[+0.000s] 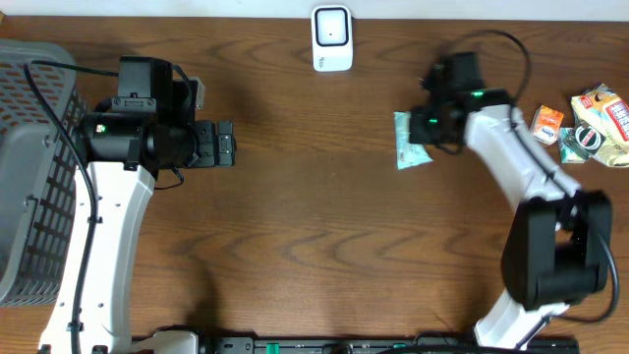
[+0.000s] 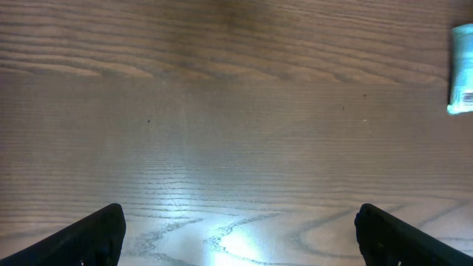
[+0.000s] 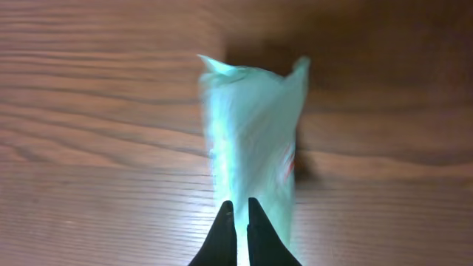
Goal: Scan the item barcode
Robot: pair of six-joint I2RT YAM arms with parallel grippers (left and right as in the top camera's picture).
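Our right gripper (image 3: pixel 239 214) has its jaws pressed together on the thin near edge of the pale green packet (image 3: pixel 251 133), so the flat body sticks out in front of the fingers and its printed faces are not covered. The packet is on the right half of the table (image 1: pixel 314 216), a little below and to the right of the white scanner (image 1: pixel 332 37) at the far edge, where we judge it must be shown next. Our left gripper (image 1: pixel 224 144) hovers with jaws spread wide over bare wood near the grey basket (image 1: pixel 29 197), probably to leave the way free.
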